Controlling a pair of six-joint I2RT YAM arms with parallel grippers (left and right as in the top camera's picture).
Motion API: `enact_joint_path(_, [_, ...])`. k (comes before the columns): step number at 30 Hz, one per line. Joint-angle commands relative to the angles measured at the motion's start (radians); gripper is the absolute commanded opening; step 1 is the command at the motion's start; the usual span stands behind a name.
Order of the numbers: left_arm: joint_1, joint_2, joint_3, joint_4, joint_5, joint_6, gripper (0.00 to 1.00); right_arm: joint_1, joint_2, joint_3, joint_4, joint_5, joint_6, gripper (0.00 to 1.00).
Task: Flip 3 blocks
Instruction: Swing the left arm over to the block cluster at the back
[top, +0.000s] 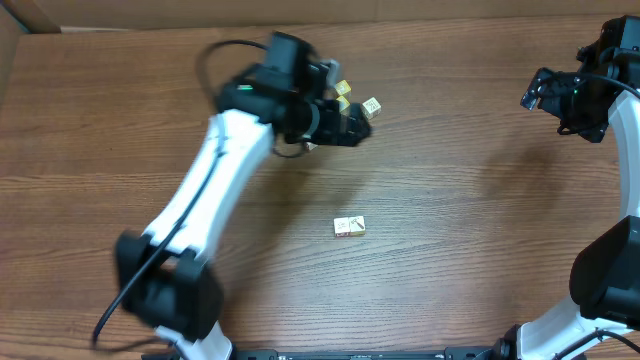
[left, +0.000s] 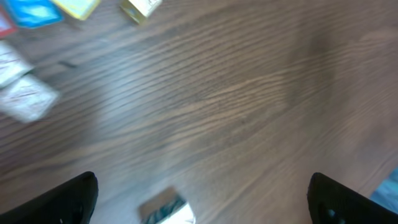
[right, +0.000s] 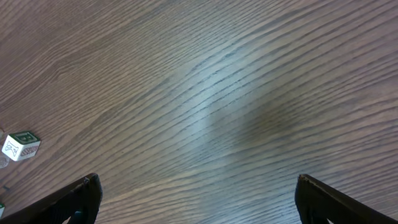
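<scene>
A cluster of small blocks sits at the back centre of the table; there a pale block (top: 372, 105) and two yellowish ones (top: 343, 96) show past my left arm. My left gripper (top: 356, 126) hovers open just in front of them. In the left wrist view a blurred block with green marks (left: 166, 209) lies low between the open left gripper's (left: 202, 185) fingers, touching neither. A blue-faced block (left: 31, 11) and pale blocks (left: 25, 98) lie at the upper left. Two pale blocks rest side by side mid-table. My right gripper (top: 534, 93) (right: 199, 185) hangs open over bare wood; a green-marked block (right: 20, 146) sits at the left edge of its view.
Two yellow cubes (left: 78, 6) (left: 142, 7) lie at the top edge of the left wrist view. The left arm's white link (top: 215, 170) crosses the table's left half. A cardboard wall (top: 300, 12) lines the back edge.
</scene>
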Motion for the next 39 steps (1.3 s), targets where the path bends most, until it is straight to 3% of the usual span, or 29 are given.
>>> enact_joint_path(1, [-0.013,0.069,0.002,0.055,0.027,-0.071,1.00,0.001,0.001,0.007,0.005,-0.002,-0.001,1.00])
enact_joint_path(3, [-0.008,0.107,0.002,0.109,0.102,-0.106,1.00,0.001,0.001,0.007,0.005,-0.002,-0.001,1.00])
enact_joint_path(7, [0.037,0.149,0.002,0.285,0.443,-0.107,1.00,0.001,0.001,0.007,0.005,-0.002,-0.001,1.00])
enact_joint_path(10, [0.064,0.152,0.002,0.390,0.560,-0.175,1.00,0.001,0.001,0.007,0.005,-0.002,-0.001,1.00])
enact_joint_path(12, [0.074,0.152,0.002,0.446,0.601,-0.214,0.99,0.001,0.001,0.007,0.005,-0.002,-0.001,1.00])
enact_joint_path(13, [0.075,0.152,0.002,0.470,0.614,-0.223,0.93,0.001,0.001,0.007,0.005,-0.002,-0.001,1.00])
enact_joint_path(14, [0.076,0.152,0.002,0.477,0.594,-0.253,0.87,0.001,0.001,0.007,0.005,-0.002,-0.001,1.00])
enact_joint_path(17, [0.075,0.152,0.002,0.430,0.435,-0.352,0.82,0.001,0.001,0.007,0.005,-0.002,-0.001,1.00])
enact_joint_path(18, [0.075,0.152,0.002,0.408,0.374,-0.374,0.69,0.001,0.001,0.007,0.005,-0.002,-0.001,1.00])
enact_joint_path(20, [0.075,0.152,0.006,0.347,0.245,-0.406,0.04,0.001,0.001,0.007,0.005,-0.002,-0.001,1.00])
enact_joint_path(22, [0.076,0.152,0.009,0.285,0.123,-0.440,0.04,0.001,0.001,0.007,0.005,-0.002,-0.001,1.00])
enact_joint_path(24, [0.077,0.152,0.022,0.229,0.028,-0.440,0.26,0.001,0.001,0.007,0.005,-0.002,-0.001,1.00])
enact_joint_path(25, [0.080,0.152,0.034,0.193,-0.026,-0.438,0.29,0.001,0.001,0.007,0.005,-0.002,-0.001,1.00])
enact_joint_path(27, [0.088,0.152,0.072,0.118,-0.113,-0.421,0.30,0.001,0.001,0.007,0.005,-0.002,-0.001,1.00])
enact_joint_path(32, [0.106,0.152,0.199,-0.044,-0.290,-0.370,0.44,0.001,0.001,0.007,0.005,-0.002,-0.001,1.00])
enact_joint_path(39, [0.098,0.154,0.271,-0.084,-0.466,-0.204,0.55,0.001,0.001,0.007,0.005,-0.002,-0.001,1.00])
